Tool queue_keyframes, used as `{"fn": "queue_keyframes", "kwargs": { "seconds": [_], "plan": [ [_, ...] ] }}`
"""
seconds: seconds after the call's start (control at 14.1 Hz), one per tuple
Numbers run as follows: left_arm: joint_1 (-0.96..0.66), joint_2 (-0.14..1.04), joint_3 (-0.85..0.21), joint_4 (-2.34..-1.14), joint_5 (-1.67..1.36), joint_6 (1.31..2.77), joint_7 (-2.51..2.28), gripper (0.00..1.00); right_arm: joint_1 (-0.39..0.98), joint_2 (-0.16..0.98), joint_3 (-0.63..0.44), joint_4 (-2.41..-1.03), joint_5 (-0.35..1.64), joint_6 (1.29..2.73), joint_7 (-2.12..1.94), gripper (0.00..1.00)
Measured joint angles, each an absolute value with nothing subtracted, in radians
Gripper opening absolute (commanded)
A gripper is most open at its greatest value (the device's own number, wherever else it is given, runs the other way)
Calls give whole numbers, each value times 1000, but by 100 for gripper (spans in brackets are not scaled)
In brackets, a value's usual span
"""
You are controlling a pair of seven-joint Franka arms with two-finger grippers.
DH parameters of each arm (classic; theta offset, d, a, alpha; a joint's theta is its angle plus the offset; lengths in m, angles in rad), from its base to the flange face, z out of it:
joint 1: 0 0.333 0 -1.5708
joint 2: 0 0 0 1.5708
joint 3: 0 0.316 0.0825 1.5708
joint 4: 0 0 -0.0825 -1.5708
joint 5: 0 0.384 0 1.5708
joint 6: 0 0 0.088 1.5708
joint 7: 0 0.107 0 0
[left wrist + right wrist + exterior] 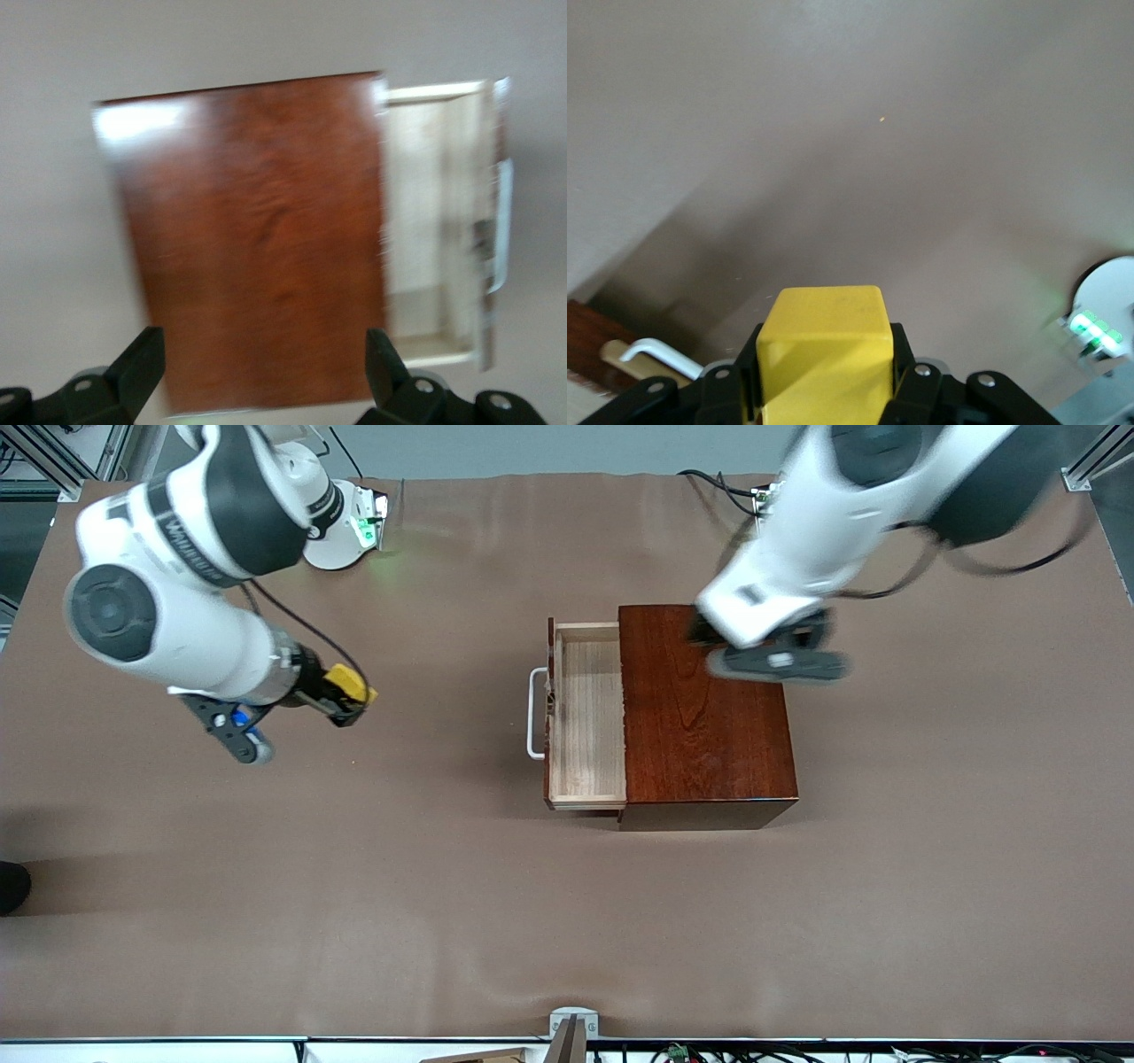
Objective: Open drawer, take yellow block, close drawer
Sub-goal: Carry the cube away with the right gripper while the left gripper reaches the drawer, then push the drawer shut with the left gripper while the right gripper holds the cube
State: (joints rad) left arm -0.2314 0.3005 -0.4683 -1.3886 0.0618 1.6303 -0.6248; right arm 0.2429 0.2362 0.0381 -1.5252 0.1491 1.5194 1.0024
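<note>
Holding the one yellow block tight up over the bare table, the right gripper is clamped on it, one drawer sits pulled out, and the left gripper hangs wide open over the one wooden box.

One wooden box sat there, one drawer with one white handle, one yellow block, and two grippers: left, right.
</note>
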Motion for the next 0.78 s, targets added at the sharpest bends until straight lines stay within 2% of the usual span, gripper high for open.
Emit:
{"fn": "queue_keyframes", "kwargs": {
  "seconds": [0.28,0.64,0.78],
  "plan": [
    [-469,499,-415,-1306,108,1846,-972,100,168,220,34,-1606,149,1513,827,0],
    [-856,682,-112,-1219,111,2052,-1217,100,56,211,28,-1706,99,1542,555,0],
    [-920,728,-77,-1198,111,2118,-1294,100,30,191,28,-1778,86,1628,469,0]
  ]
}}
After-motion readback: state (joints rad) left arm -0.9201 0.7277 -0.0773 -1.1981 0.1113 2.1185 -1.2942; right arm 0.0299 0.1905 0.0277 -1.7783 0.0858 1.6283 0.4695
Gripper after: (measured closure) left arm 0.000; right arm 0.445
